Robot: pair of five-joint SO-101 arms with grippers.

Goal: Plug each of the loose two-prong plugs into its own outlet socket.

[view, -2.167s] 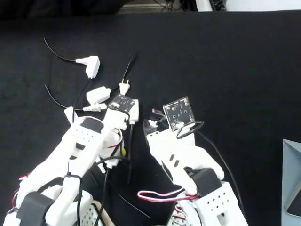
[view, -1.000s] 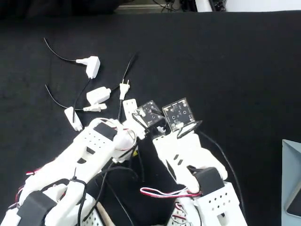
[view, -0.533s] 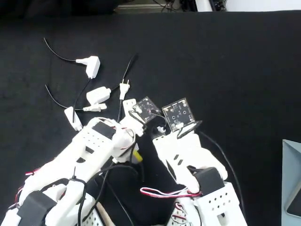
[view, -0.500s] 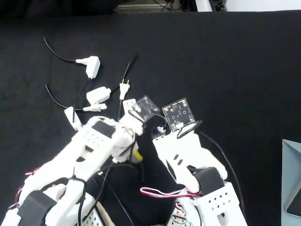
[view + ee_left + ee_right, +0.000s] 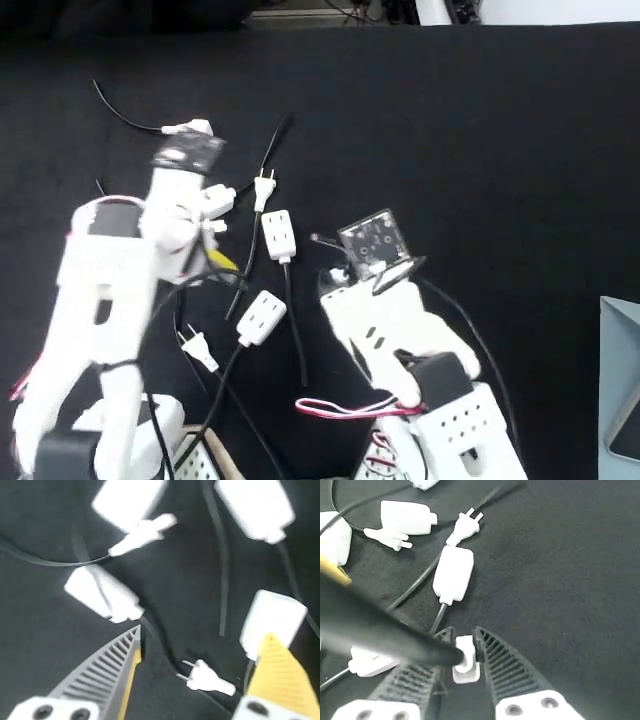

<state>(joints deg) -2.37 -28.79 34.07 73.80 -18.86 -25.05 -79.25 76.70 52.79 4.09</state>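
Black tabletop [image 5: 480, 120] lies under both arms. Your left gripper [image 5: 203, 632] hangs wide open and empty. A loose plug [image 5: 205, 678] lies below, lengthwise between its fingers, prongs pointing away from the socket block [image 5: 272, 617] just beside it. Your right gripper [image 5: 464, 635] is clamped on a small white cord end [image 5: 465, 669]. A black cable [image 5: 222, 580] runs nearby.

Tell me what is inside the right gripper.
A small white piece sits between the right gripper's closed fingers. A dark blurred cord crosses in front of it, so whether it has prongs cannot be seen.
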